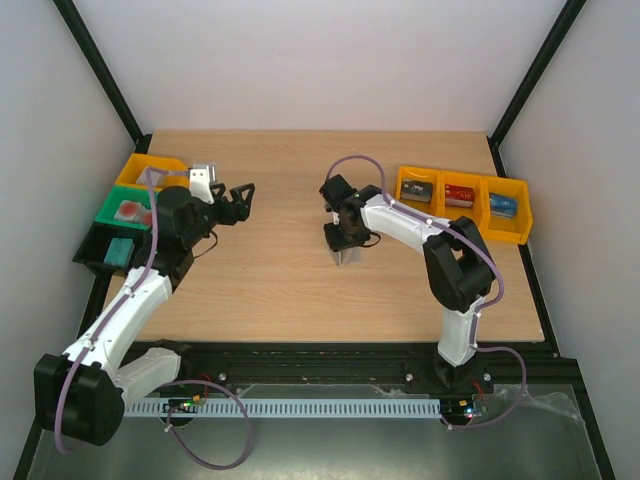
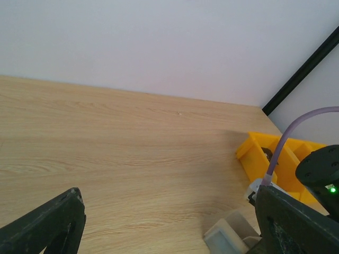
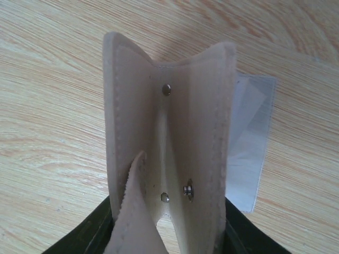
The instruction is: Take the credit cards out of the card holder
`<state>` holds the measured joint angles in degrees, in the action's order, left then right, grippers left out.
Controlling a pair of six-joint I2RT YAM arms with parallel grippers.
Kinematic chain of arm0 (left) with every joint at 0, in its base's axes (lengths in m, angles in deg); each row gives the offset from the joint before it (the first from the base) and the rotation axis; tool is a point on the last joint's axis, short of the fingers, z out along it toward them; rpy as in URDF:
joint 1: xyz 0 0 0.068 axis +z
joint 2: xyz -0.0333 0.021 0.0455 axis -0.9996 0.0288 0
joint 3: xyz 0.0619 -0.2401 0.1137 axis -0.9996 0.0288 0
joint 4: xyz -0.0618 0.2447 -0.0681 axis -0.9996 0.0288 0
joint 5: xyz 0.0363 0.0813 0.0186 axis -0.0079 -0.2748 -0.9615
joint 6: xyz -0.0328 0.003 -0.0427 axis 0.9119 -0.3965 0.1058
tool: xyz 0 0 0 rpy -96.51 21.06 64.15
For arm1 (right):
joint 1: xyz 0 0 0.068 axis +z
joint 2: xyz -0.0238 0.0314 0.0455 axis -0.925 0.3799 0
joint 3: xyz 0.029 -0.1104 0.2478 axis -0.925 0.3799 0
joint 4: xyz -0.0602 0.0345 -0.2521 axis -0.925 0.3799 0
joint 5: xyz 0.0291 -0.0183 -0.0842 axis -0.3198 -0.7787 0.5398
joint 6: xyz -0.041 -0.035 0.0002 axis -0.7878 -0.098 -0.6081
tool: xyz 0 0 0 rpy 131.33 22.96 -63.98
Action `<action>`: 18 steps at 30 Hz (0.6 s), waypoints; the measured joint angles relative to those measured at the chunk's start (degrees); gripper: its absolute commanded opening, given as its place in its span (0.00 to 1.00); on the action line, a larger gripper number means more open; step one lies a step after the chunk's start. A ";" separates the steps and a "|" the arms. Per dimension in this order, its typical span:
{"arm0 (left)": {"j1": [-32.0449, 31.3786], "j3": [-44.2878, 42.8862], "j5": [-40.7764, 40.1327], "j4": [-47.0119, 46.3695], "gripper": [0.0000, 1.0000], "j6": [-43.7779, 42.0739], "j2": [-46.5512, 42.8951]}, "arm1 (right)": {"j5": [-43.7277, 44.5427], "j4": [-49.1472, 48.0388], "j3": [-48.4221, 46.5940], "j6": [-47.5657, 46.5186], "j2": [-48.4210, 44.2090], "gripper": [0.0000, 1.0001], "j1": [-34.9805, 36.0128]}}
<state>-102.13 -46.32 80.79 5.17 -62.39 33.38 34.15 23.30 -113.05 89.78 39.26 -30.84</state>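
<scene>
Stitched beige fabric wallet, 3 metal studs, flares within right gripper, pinch unclear. Clear plastic sheet behind. Left gripper spread wide.

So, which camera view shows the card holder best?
The right wrist view: the card holder fills it, stitching and snap studs plain. The top view gives only a small pale shape under the right pincer. The left wrist view shows nothing sure of it.

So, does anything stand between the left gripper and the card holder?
Nothing visible does. Only bare table lies between the left gripper and the card holder, which sits in the right gripper.
</scene>
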 measured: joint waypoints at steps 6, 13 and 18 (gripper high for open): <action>0.00 0.39 0.76 -0.04 0.89 0.00 -0.04 | -2.58 -2.62 1.40 0.31 -0.13 0.40 -1.81; 0.00 0.48 1.66 -0.33 0.89 -0.02 -0.07 | -4.76 -3.34 2.82 0.59 -0.26 0.48 -3.85; 0.00 0.50 2.21 -0.35 0.89 -0.07 -0.07 | -7.52 -4.81 3.15 0.92 -0.98 0.48 -3.87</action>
<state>-102.13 -45.82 83.00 4.82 -62.46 33.31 26.63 18.49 -109.91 90.70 38.28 -34.70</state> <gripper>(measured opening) 0.888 0.478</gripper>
